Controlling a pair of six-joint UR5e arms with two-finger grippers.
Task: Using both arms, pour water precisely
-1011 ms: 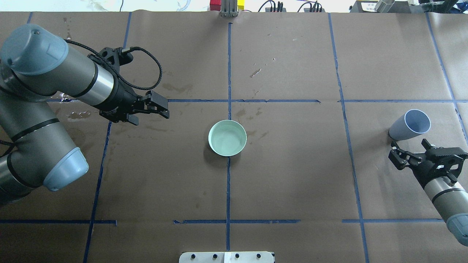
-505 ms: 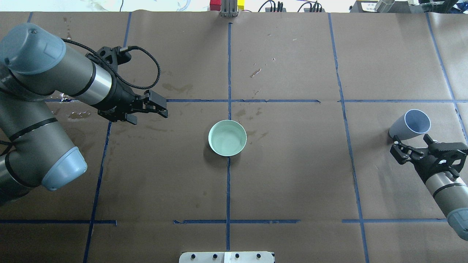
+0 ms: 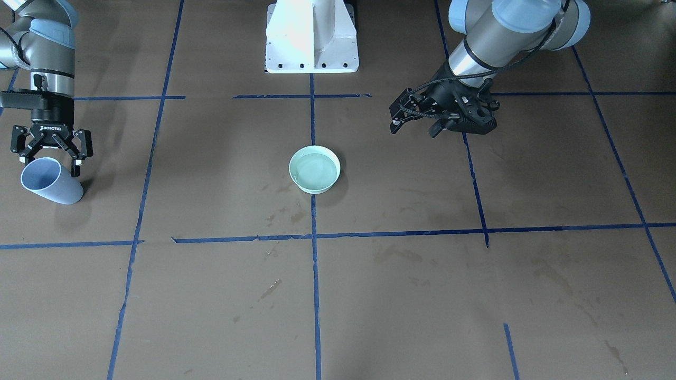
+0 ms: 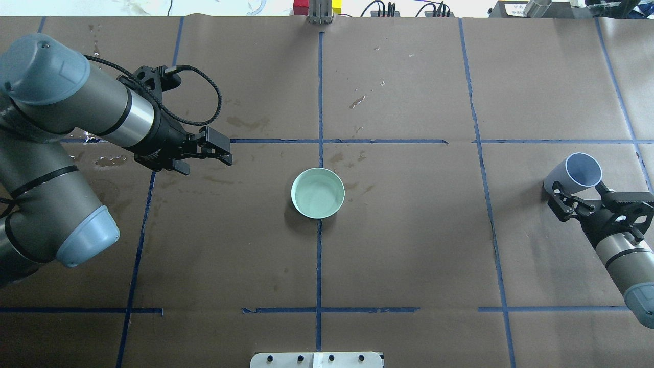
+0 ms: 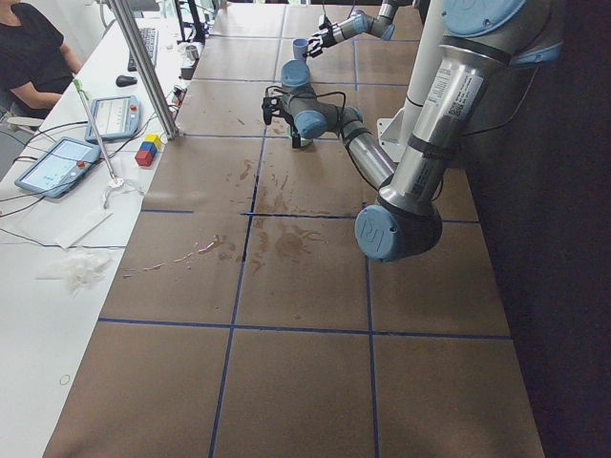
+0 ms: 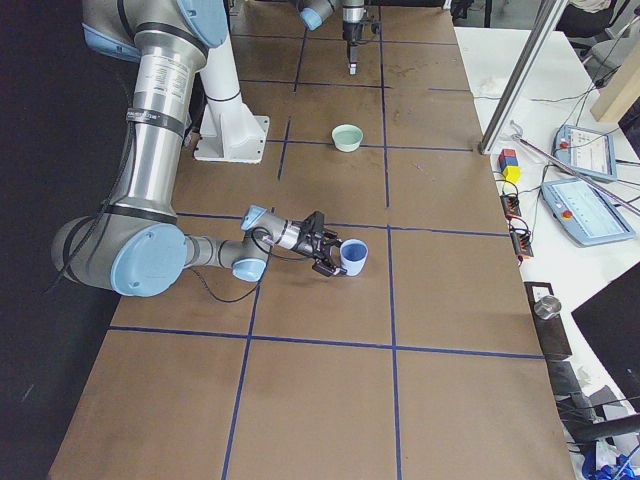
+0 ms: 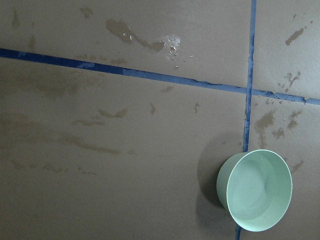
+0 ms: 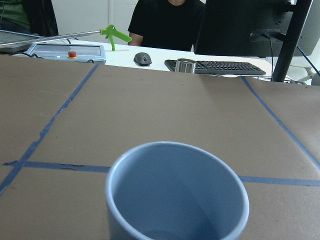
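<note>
Right arm (image 4: 615, 250): jaws stood spread, flanking the blue cup (image 4: 575, 174), ready to pinch. Left arm (image 4: 102, 115): jaws stood wide open, idle left of the bowl (image 4: 294, 194) of water (image 3: 315, 170).

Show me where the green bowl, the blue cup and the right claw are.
green bowl (image 7: 223, 190): left wrist view, on its outer wall.
blue cup (image 3: 60, 191): front-facing view, on its outer side.
right claw (image 4: 575, 190): overhead view, midway between its fingertips.
</note>
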